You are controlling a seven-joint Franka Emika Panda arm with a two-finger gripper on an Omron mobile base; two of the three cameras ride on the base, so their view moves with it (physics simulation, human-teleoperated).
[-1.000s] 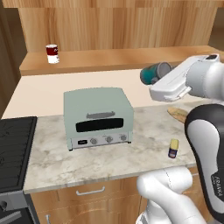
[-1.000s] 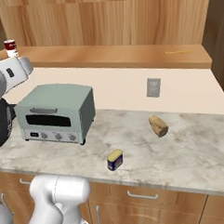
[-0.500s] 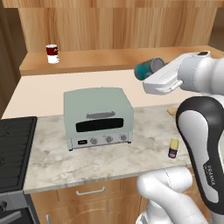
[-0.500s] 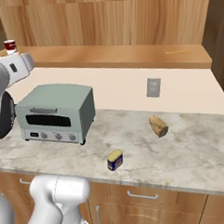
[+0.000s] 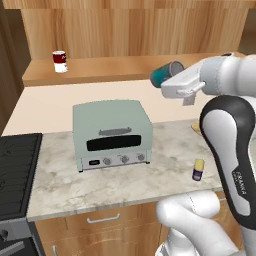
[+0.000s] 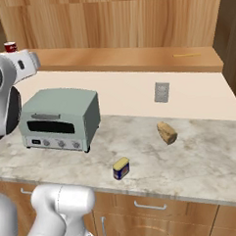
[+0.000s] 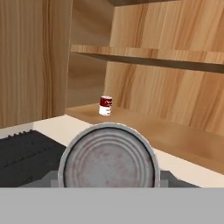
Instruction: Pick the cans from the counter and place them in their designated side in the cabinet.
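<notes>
Lying sideways in the closed gripper (image 5: 172, 80), the teal can (image 5: 166, 74) risked clipping the cabinet (image 5: 125, 67) edge or rolling once released near the red-and-white can (image 5: 59, 61).

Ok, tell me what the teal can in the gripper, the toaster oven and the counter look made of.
Teal can: likely metal; in the hand view its end is dull silvery grey with rust-like specks.
Toaster oven: looks like painted metal, matte mint green, with a dark, probably glass door.
Counter: stone-like, pale grey-beige with marbled veining, low sheen.
</notes>
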